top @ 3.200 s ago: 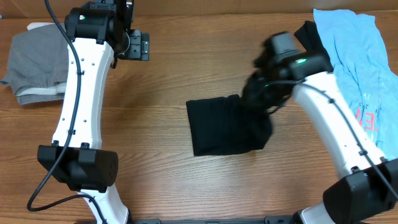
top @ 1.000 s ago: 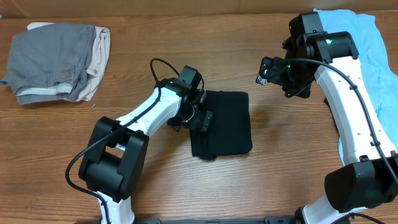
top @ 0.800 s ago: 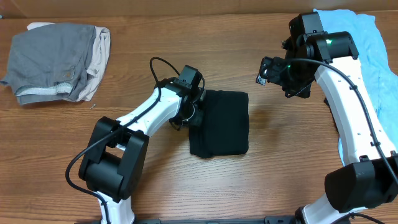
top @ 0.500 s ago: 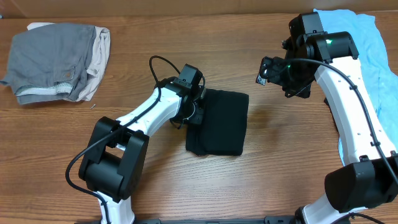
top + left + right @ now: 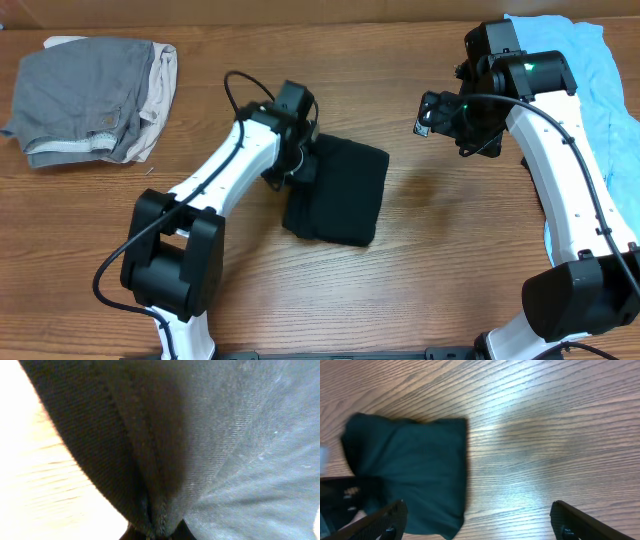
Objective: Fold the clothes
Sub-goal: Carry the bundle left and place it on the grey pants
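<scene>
The clothes in hand are a folded black T-shirt [image 5: 340, 195] lying skewed at the table's middle. My left gripper [image 5: 302, 168] is shut on its left edge. In the left wrist view the black fabric [image 5: 190, 435] fills most of the frame and bunches into a pinched fold at the bottom between the jaws. My right gripper [image 5: 432, 112] hangs open above bare wood, to the right of the shirt and apart from it. Through the right wrist view the shirt [image 5: 410, 465] lies left, partly behind the left fingertip [image 5: 385, 520].
Grey clothes [image 5: 85, 95] over a beige piece [image 5: 163, 80] lie at the back left corner. A light-blue garment with red print [image 5: 585, 110] lies along the right edge under the right arm. Bare wooden table [image 5: 450, 260] surrounds the black shirt.
My left gripper shut on the black shirt's left edge and dragged it left and slightly back, turning it askew. The right arm opened its gripper and moved away from the shirt.
</scene>
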Available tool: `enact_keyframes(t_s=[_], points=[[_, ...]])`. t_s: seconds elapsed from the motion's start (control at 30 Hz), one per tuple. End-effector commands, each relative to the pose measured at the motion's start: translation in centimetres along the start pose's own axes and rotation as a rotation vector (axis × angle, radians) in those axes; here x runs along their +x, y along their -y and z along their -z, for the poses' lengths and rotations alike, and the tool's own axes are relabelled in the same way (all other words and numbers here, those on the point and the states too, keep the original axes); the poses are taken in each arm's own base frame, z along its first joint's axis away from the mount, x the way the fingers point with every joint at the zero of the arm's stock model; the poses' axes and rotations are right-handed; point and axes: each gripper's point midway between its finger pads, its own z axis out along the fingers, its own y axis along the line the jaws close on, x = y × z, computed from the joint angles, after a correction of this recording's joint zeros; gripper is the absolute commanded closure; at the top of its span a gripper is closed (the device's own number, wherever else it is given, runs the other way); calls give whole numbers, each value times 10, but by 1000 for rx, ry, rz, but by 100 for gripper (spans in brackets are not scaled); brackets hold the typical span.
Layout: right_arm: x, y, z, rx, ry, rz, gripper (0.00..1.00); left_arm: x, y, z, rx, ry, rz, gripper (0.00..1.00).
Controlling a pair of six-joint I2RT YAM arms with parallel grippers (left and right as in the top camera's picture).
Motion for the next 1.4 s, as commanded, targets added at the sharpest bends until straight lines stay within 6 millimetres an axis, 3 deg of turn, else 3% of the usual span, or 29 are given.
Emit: enact_keyframes(t_s=[0.0,0.27,0.47,0.77,0.93,1.1,1.2,1.37], points=[[-5,1,7,7,30,12,5,-28,4,32,8,89,-17,96],[-5,1,7,7,30,12,5,-69,7,84,58,222,5,96],[-5,1,7,7,30,12,5,-102,-30,121,84,343,183,96],[-5,1,7,7,30,12,5,-157,-111,186,297,604,464,96],[-5,1,7,7,30,12,5,-179,-170,230,353,797,592,96],[-5,1,7,7,29,12,5,-177,-235,263,338,929,721,96],[-5,1,7,6,29,11,5,-164,-280,275,298,980,837,96],[-5,0,7,2,28,3,5,-143,-332,285,209,1037,960,96]])
